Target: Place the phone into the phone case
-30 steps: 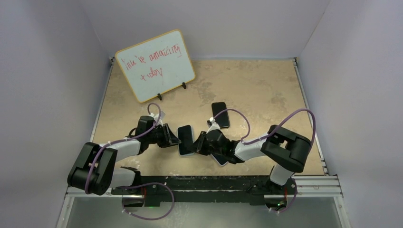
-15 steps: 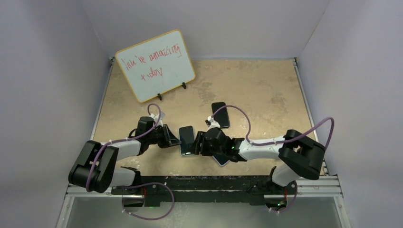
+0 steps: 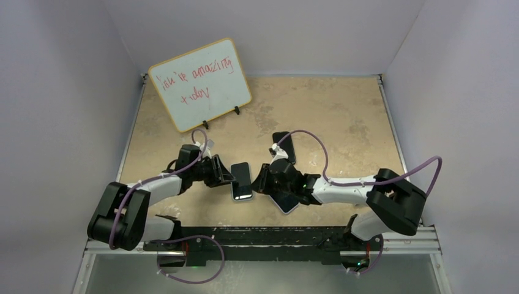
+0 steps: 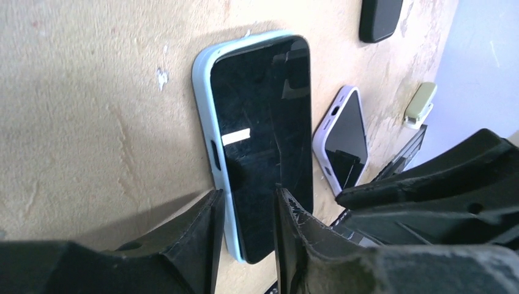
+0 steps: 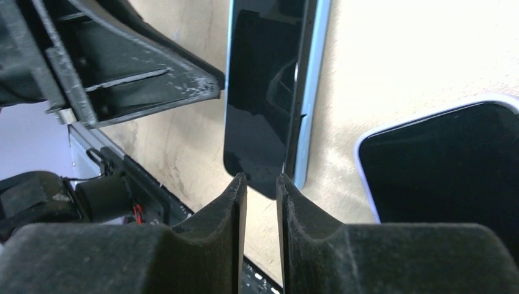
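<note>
In the right wrist view one end of the phone (image 5: 263,92) is cut off by the top edge, and whether it is touched by the right gripper (image 5: 262,180) cannot be told. In the left wrist view an end of it is covered by the left gripper (image 4: 245,195) — a dark phone (image 4: 379,17) beyond is cropped by the frame. From above, the lilac-cased phone (image 3: 289,204) is largely hidden under the right arm (image 3: 333,190) — and the second line on the whiteboard (image 3: 200,82) is too small to be read.
</note>
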### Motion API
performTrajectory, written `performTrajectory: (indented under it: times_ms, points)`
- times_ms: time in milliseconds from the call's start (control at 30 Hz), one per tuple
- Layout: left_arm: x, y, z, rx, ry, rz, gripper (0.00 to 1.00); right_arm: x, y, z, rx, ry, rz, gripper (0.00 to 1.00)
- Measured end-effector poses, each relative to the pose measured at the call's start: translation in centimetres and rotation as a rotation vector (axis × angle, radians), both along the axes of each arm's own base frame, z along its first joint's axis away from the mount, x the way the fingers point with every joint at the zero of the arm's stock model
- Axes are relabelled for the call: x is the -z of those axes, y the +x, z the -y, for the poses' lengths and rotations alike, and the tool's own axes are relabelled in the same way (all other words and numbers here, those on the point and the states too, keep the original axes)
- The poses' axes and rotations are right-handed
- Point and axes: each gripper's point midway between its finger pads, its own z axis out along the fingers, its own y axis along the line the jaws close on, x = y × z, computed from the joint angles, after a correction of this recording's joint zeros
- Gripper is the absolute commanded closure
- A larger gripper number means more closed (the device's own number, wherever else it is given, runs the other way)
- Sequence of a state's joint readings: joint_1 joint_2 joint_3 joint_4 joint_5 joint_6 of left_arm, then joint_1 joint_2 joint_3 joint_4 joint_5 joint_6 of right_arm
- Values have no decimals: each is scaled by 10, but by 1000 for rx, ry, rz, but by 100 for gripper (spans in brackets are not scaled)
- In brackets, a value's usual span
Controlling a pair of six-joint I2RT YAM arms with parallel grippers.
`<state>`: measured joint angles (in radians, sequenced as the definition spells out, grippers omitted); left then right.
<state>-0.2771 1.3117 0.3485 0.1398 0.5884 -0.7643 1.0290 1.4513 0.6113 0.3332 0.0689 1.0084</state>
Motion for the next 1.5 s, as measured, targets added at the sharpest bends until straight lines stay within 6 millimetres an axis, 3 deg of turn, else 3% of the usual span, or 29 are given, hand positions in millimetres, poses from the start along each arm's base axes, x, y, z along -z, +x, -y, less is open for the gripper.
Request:
performTrajectory:
  times_ms: [167,267,467,633,700,867,1100,1300,1500]
  points:
    - [-4,6,0,6,15,13,58,13,6,1,-2,-42,-8,75]
    - [3,3,-1,11,25,-7,59,20,6,-4,-21,-58,-19,81]
    - [8,-1,3,32,-5,-14,71,36,6,-9,-64,-90,-34,100]
    - [10,-3,4,19,-24,-21,84,35,7,-10,-94,-89,-41,99]
    - [10,-4,4,10,-29,-25,86,35,6,-10,-102,-95,-48,93]
    - [10,-4,2,0,-9,-26,86,31,6,-10,-108,-93,-40,64]
    - [2,0,1,12,-21,-72,78,5,12,-13,-102,-49,28,36]
    - [-15,21,-6,8,-2,-54,64,3,24,-10,-69,-47,51,25]
    - [-12,22,-8,10,20,-55,64,4,33,-16,-52,-15,63,24]
